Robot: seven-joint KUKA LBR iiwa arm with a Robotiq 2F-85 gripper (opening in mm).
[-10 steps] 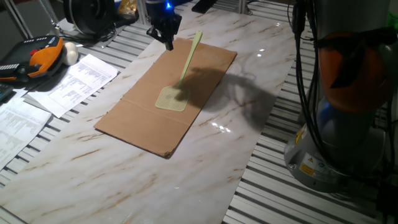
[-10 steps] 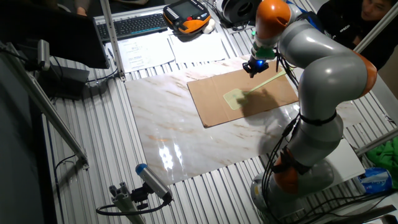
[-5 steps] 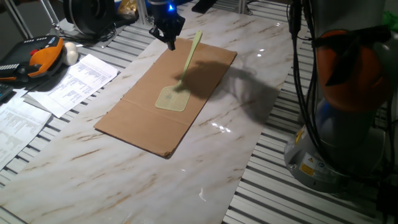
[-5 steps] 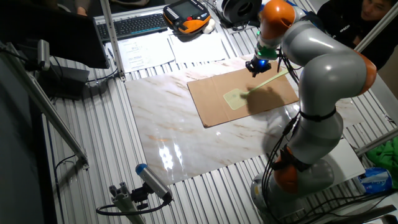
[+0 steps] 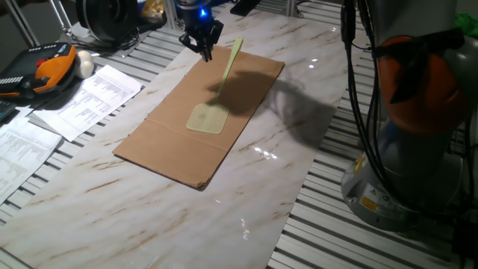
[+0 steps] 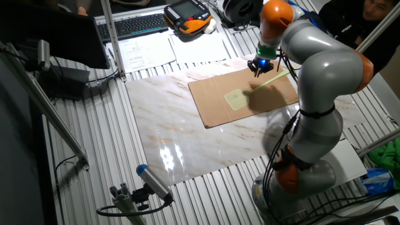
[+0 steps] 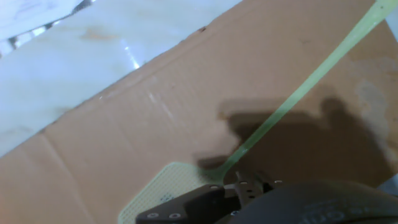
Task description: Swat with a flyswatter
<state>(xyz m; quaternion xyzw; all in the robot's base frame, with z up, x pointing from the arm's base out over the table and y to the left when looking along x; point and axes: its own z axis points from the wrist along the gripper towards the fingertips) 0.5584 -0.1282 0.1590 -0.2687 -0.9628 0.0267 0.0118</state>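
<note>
The pale yellow-green flyswatter (image 5: pixel 207 119) lies flat on the brown cardboard sheet (image 5: pixel 164 142), mesh head near the middle, thin handle running to the sheet's far edge. It also shows in the other fixed view (image 6: pixel 236 99) and in the hand view (image 7: pixel 292 99). My gripper (image 5: pixel 205 54) hangs well above the cardboard's far edge, a little left of the handle's end, holding nothing. Its fingers taper to one point, so it looks shut. In the other fixed view the gripper (image 6: pixel 259 70) is beside the handle. The hand view shows the dark gripper body at the bottom.
Papers (image 5: pixel 82 97) and an orange pendant (image 5: pixel 45 71) lie at the left on the slatted table. The arm's base (image 5: pixel 411 149) stands at the right. A keyboard (image 6: pixel 134 25) is at the back. A camera on a mount sits at the front.
The gripper has shifted slightly right, nearer the handle's end. The flyswatter and cardboard have not moved.
</note>
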